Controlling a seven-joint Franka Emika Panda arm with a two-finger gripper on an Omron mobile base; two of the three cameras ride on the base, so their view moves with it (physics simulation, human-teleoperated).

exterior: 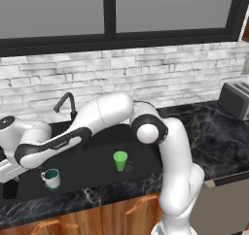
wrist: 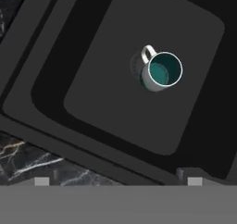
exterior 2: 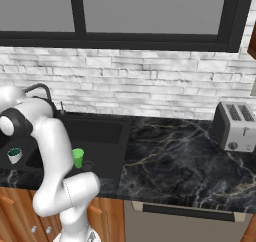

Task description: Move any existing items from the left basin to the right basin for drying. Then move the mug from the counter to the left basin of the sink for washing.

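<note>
Whitewashed brick wall (exterior 2: 150, 81) under a dark-framed window (exterior 2: 150, 16), silver toaster (exterior 2: 235, 126), wooden cabinets (exterior: 97, 217).

We see soft, even light with faint shadows. The tabletop (exterior 2: 175, 161) shines a little. The sink (wrist: 115, 102) looks very dark. Everything looks slightly blurry.

White ceramic mug (wrist: 157, 72), teal inside; bright green tapered cup (exterior: 120, 160); matte black sink (exterior: 97, 167); black marble surface (exterior 2: 185, 163), pale-gold veined.

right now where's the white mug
The white mug stands upright in the left basin of the sink, left of the green cup in the right basin; the hand view looks down into it.
</note>
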